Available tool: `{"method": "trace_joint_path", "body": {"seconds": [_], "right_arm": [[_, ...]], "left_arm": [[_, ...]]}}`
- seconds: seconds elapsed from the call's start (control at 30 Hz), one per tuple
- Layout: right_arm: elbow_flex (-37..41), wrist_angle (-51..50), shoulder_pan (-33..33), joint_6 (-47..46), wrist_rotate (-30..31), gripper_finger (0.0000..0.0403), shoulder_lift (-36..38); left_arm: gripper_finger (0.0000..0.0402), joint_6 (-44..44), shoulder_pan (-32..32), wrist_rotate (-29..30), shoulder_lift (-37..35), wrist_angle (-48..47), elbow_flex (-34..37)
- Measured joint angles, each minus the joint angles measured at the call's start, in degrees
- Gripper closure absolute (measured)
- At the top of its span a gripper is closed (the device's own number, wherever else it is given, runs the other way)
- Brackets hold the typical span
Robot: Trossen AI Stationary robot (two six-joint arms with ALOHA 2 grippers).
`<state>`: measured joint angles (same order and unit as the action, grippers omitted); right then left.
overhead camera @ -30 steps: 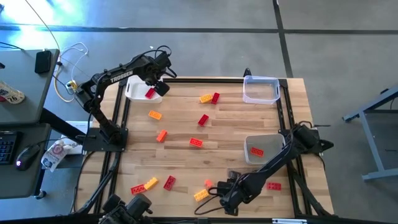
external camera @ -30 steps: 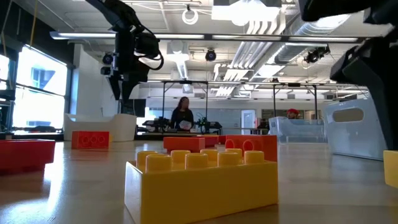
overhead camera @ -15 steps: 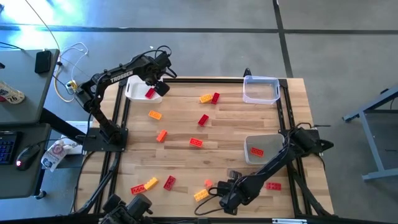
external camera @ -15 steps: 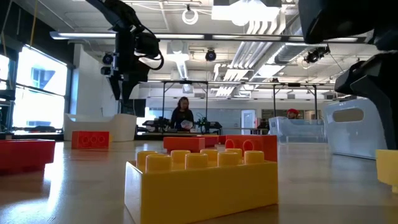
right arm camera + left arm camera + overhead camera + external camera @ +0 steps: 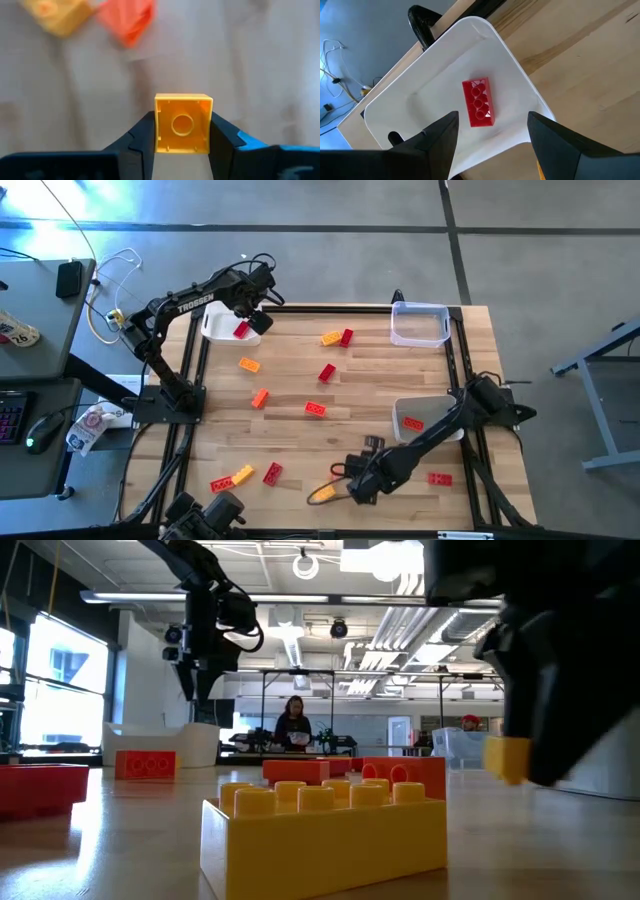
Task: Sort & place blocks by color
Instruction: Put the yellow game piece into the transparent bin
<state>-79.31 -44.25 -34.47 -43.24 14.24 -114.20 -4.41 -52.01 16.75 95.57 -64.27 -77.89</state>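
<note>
Yellow block (image 5: 183, 123) — hollow underside toward wrist camera | pinched by right end effector (image 5: 183, 135) | left end effector (image 5: 492, 131) spread

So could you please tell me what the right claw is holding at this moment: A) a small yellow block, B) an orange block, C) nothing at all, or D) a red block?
A: in the right wrist view the right claw is shut on a small yellow block, with its hollow underside facing the camera.
</note>
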Motion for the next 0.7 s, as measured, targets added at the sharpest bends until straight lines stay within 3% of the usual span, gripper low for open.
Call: {"method": "trace_joint_path", "body": {"seconds": [0.37,0.7], "right_arm": [[0.0,-11.0,10.8,11.0,10.9,0.0294,6.7],[-0.1,-22.2,24.5,17.3,18.0,0.0294,11.2]], "left_arm": [[0.0178,0.0,0.0,0.3,0.0,3.7,0.0],[0.0178,0.0,0.0,0.5,0.0,4.5,0.0]]}}
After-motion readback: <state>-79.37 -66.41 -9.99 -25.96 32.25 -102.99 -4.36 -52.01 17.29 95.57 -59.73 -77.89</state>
